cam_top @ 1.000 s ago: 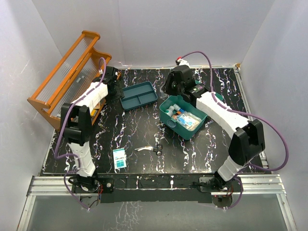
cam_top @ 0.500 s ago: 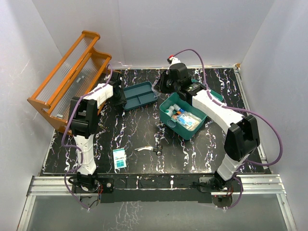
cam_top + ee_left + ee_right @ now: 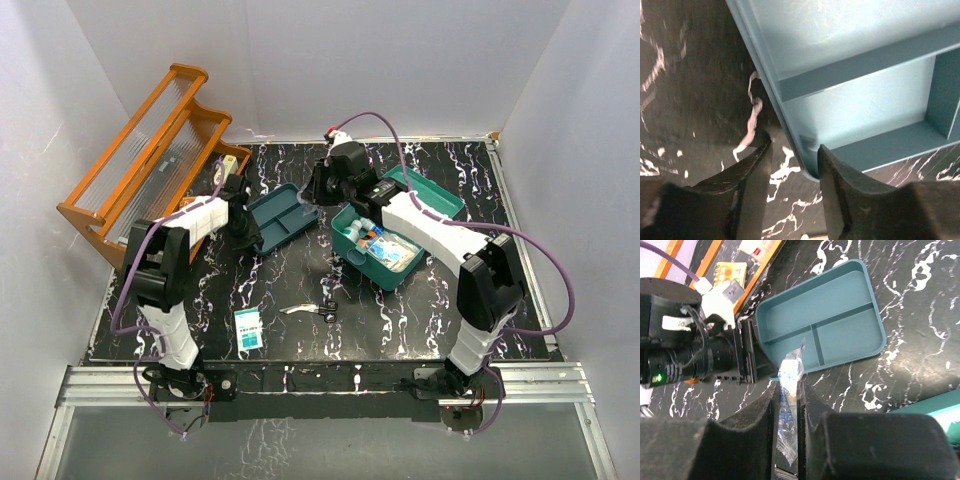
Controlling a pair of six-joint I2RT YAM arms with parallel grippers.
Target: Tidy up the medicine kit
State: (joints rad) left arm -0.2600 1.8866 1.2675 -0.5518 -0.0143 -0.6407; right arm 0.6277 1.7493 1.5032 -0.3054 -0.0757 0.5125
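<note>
- Left wrist view: left gripper [image 3: 795, 145] with jaws partly apart, astride the rounded corner of the teal divided tray [image 3: 860, 100]; tray wall between the two fingers.
- Outer finger [image 3: 757, 170] off the wall, a strip of black marbled table [image 3: 695, 90] showing in the gap; inner finger [image 3: 837, 185] right against the rim, inside the tray.
- Right wrist view: right gripper [image 3: 788, 390] pinched narrow on a clear sachet [image 3: 790, 367] with blue print, its top end sticking out beyond the fingertips.
- Beyond those jaws, the same divided tray [image 3: 840, 305], flat on the table; left gripper [image 3: 747, 357] at the tray's corner, just left of the sachet.
- Top external: right gripper [image 3: 318, 185] above the tray's far-right end; left gripper [image 3: 243, 225] at its near-left corner.
- Medicine kit [image 3: 372, 270] open, just right of the right jaws and nearer the bases, lid [image 3: 432, 192] laid back, packets and small bottles inside.
- Orange wooden rack [image 3: 150, 150] left of and beyond the left jaws.
- Small teal-and-white packet [image 3: 248, 328] well nearer the bases than both jaws.
</note>
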